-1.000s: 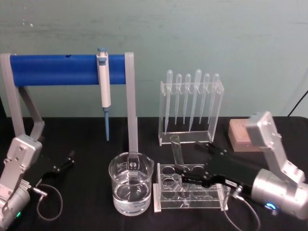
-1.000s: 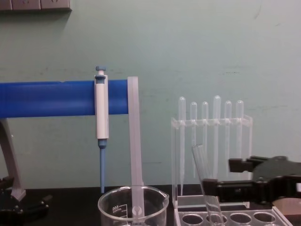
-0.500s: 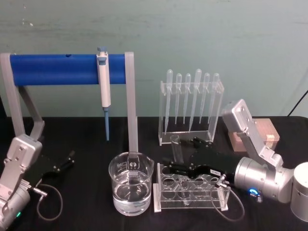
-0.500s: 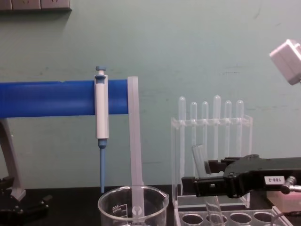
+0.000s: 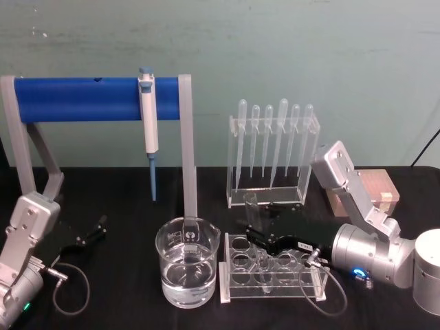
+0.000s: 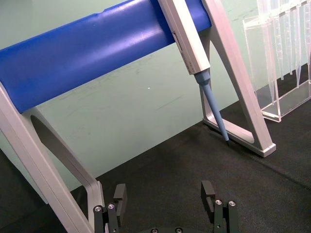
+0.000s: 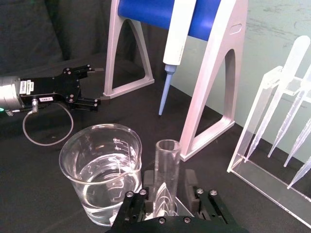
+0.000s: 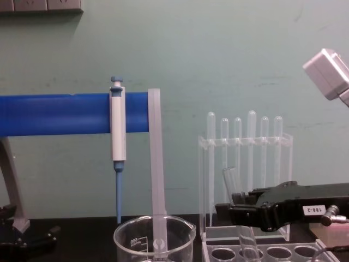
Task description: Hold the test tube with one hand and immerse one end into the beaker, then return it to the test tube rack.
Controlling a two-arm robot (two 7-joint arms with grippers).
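The test tube (image 5: 252, 212) is clear glass and leans a little, its round end in a back hole of the clear rack (image 5: 302, 285). My right gripper (image 5: 258, 224) reaches in from the right. Its black fingers (image 7: 137, 204) sit on either side of the tube (image 7: 166, 165) at mid-height, open, with narrow gaps showing. From the chest, the right gripper (image 8: 229, 203) crosses in front of the tube (image 8: 231, 179). The beaker (image 5: 187, 273), part full of clear liquid, stands just left of the rack. My left gripper (image 5: 93, 232) rests open on the table at far left.
A blue bar stand (image 5: 96, 100) holding a micropipette (image 5: 148, 120) spans the back left, one leg (image 5: 189, 172) right behind the beaker. A tall clear holder with several pipettes (image 5: 273, 155) stands behind the rack. A pinkish box (image 5: 378, 189) sits at the right and a cable (image 5: 69, 292) by the left arm.
My right arm has swung left, bringing its gripper around the tube, and the fingers have drawn closer together. The tube still stands in the rack. The left arm has not moved.
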